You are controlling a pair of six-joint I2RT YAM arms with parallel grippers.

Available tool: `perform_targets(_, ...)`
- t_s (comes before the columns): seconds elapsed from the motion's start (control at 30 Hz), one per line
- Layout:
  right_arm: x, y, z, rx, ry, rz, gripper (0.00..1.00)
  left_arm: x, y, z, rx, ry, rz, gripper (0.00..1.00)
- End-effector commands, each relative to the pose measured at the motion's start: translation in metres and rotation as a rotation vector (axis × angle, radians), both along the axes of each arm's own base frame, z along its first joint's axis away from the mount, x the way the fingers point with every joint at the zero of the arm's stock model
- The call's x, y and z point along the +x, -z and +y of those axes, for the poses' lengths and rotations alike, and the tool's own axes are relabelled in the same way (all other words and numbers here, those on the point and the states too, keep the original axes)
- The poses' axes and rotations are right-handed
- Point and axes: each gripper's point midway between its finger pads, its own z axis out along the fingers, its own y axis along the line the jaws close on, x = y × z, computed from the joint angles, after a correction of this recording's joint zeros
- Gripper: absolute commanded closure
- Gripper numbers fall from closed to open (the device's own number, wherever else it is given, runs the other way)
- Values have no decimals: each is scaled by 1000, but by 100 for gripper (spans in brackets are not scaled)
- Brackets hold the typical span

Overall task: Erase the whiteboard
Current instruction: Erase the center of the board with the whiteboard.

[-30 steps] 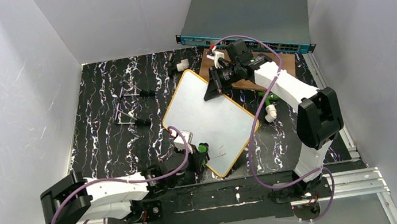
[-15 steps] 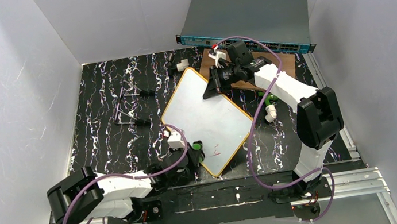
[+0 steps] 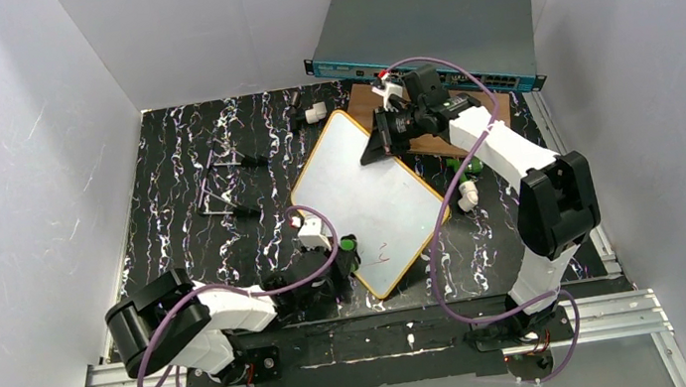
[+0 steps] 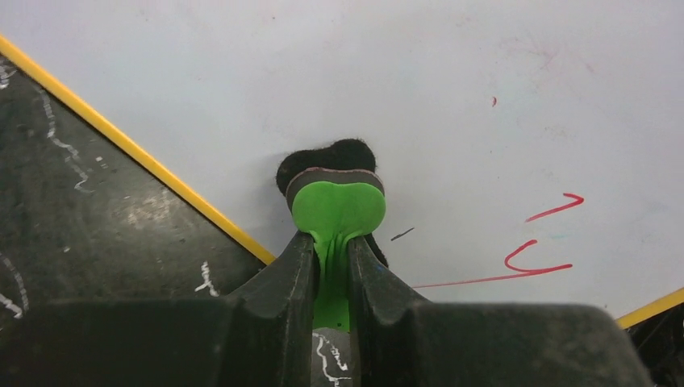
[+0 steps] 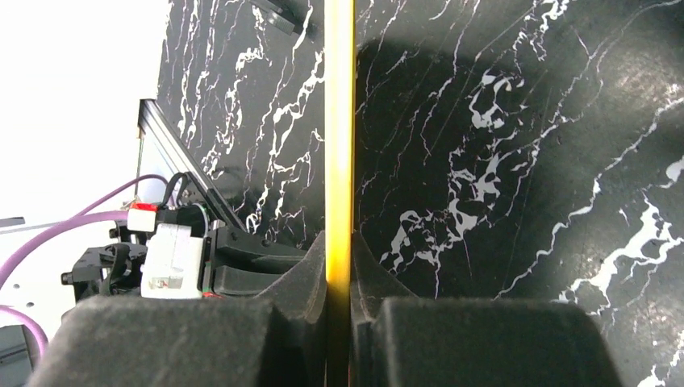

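Roughly in the middle of the black marbled desk (image 3: pixel 183 225), the whiteboard (image 3: pixel 359 196) lay turned like a diamond, one corner toward the arm bases and the opposite corner toward the back wall. Its far right side overlapped the brown wooden board (image 3: pixel 498 108), which sat in front of a grey rack unit (image 3: pixel 428 32).

The right fingers (image 3: pixel 375 144) were clamped on the whiteboard's upper right edge. In the right wrist view the yellow-orange rim (image 5: pixel 339 121) ran straight up the picture, pinched between the two dark fingers (image 5: pixel 316 266).

The left fingers (image 3: pixel 341 262) were closed on the green handle of an eraser (image 3: pixel 349 246) at the whiteboard's lower left edge. From the left wrist, the fingers (image 4: pixel 300 258) squeezed the eraser (image 4: pixel 337 205) from both sides, and its black felt pad (image 4: pixel 323 161) pressed on the white surface (image 4: pixel 403 81), just inside the rim. To the right of the pad, apart from it, a few red pen strokes (image 4: pixel 536 258) showed on the whiteboard near its near corner, along with a small red dot higher up.

On the desk beside the whiteboard lay some small white-capped and green-capped pieces (image 3: pixel 467 197), too small to name.
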Motion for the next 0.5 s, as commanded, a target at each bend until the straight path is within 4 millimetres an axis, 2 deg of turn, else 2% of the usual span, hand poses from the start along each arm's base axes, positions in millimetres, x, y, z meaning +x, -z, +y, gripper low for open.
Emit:
perform_targets(0.0,-27,-45,35,163,-113,-26,99,-48,-26,-79,-98,387,28,100)
perform_targets(0.1,-28,-46,35,167,-113,-24,99,-53,-41,-94,-125,448,-1,100)
perform_targets(0.3,-29,-48,36,185,-113,-13,99,-55,-71,-113,-211,505,-49,100)
perform_targets(0.47,-31,-50,37,195,-119,-6,99,-62,-92,-118,-308,541,-70,100)
